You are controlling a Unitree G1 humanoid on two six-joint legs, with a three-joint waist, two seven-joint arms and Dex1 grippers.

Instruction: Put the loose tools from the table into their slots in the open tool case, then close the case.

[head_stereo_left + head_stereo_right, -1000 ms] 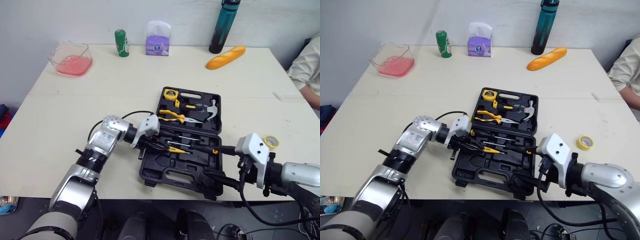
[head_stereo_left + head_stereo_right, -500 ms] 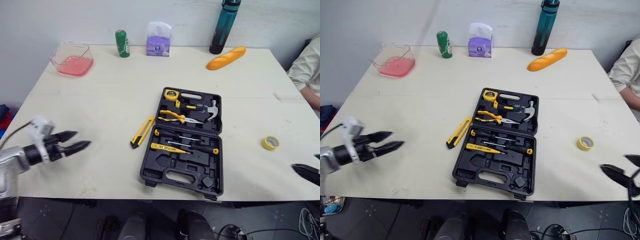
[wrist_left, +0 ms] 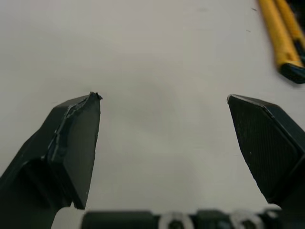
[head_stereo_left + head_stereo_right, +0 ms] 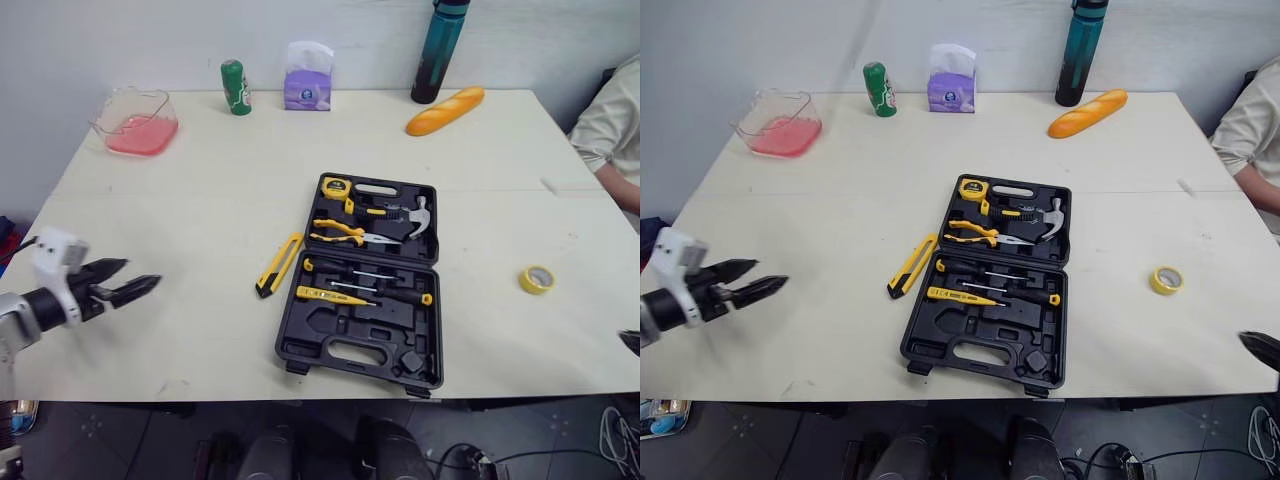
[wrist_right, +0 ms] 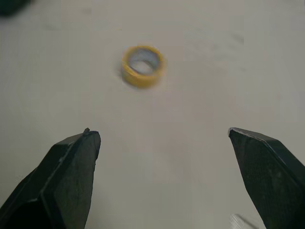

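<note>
The black tool case [image 4: 340, 325] lies open mid-table, with a tape measure, pliers and hammer in its far half and screwdrivers in its near half. A yellow utility knife [image 4: 279, 264] lies loose on the table just left of the case, also seen in the left wrist view [image 3: 286, 38]. A yellow tape roll [image 4: 537, 279] lies right of the case and ahead of my right gripper [image 5: 159, 131], which is open and empty at the table's right front edge. My left gripper [image 4: 140, 275] is open and empty over the table's left front, well away from the knife.
Along the far edge stand a pink bowl [image 4: 136, 122], a green can [image 4: 234, 87], a purple tissue box [image 4: 308, 77], a teal bottle [image 4: 436, 52] and a bread loaf [image 4: 445, 110]. A person's sleeve [image 4: 612, 125] shows at the right edge.
Both arms have drawn back from over the case to the table's left and right front edges. The left gripper has opened. The knife now lies uncovered beside the case.
</note>
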